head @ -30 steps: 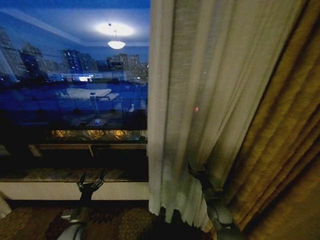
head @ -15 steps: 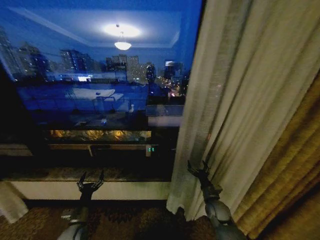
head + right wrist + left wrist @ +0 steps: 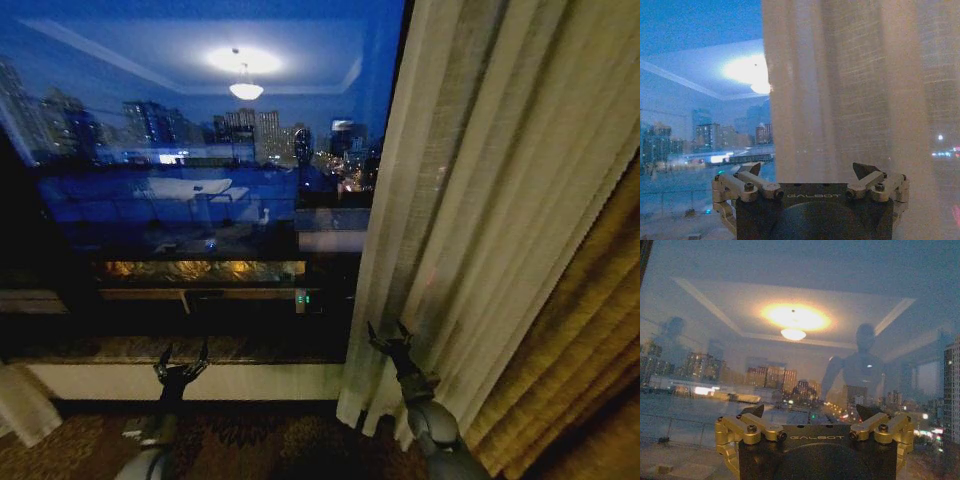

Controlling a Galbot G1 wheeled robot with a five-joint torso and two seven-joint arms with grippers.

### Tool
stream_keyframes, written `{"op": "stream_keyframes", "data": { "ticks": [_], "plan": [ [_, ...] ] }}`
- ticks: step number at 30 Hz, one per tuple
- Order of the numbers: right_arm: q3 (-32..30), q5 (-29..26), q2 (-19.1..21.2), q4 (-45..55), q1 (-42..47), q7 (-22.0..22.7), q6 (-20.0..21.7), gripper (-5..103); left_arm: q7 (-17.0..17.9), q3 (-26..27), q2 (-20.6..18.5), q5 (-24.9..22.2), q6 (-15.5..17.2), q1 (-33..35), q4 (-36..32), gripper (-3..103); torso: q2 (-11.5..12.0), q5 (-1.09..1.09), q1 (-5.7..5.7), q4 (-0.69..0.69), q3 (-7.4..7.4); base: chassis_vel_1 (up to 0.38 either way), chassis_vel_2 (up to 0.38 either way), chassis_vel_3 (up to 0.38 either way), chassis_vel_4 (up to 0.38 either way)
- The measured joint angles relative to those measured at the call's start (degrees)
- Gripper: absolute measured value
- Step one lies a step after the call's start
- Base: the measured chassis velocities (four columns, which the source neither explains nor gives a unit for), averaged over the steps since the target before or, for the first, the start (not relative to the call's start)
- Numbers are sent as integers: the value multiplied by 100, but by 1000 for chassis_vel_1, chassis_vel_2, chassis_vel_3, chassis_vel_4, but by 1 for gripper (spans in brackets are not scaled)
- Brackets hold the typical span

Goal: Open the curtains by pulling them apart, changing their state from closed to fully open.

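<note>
From the head camera you see two grippers low in the frame. Your left gripper (image 3: 181, 362) is raised before the dark window sill (image 3: 120, 348), fingers spread, holding nothing. Your right gripper (image 3: 388, 338) has its fingers spread too, right at the lower inner edge of the sheer curtain (image 3: 470, 200); whether they touch the fabric, you cannot tell.

One sheer panel hangs gathered on the right of the window (image 3: 200, 170), with one golden-brown drape (image 3: 590, 330) just outside it. A small bunch of pale fabric (image 3: 20, 400) shows at the lower left edge.

The right wrist camera gives you what the head view lacks: the right gripper (image 3: 810, 172) open, with the curtain (image 3: 855, 85) hanging just beyond it and bare glass beside it.

The left wrist camera shows the left gripper (image 3: 810, 412) open toward bare glass, with one ceiling lamp (image 3: 794, 320) reflected in it.
</note>
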State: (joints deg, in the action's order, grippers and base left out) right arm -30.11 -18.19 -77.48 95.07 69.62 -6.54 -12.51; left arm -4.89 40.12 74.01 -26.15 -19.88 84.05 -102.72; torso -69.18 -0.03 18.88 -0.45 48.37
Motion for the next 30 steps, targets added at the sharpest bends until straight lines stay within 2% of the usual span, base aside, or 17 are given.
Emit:
{"op": "stream_keyframes", "data": {
  "ticks": [9,17,21,30],
  "plan": [
    [-12,229,-53,63,98,-70,67,100,0,-1,0,0,0,0,0,100,0,4,0,-2,1,0,0,0,0],
    [34,309,-102,-19,80,-46,-109,100,0,-1,0,0,0,0,0,100,0,4,0,-1,1,53,53,-56,-59],
    [152,547,-110,-221,-247,341,-6,100,0,0,0,0,0,0,0,100,0,1,0,0,0,41,57,-58,-49],
    [380,716,-221,-923,-944,629,74,100,0,-2,0,0,0,0,0,100,0,3,1,-1,1,0,0,0,0]
  ]
}}
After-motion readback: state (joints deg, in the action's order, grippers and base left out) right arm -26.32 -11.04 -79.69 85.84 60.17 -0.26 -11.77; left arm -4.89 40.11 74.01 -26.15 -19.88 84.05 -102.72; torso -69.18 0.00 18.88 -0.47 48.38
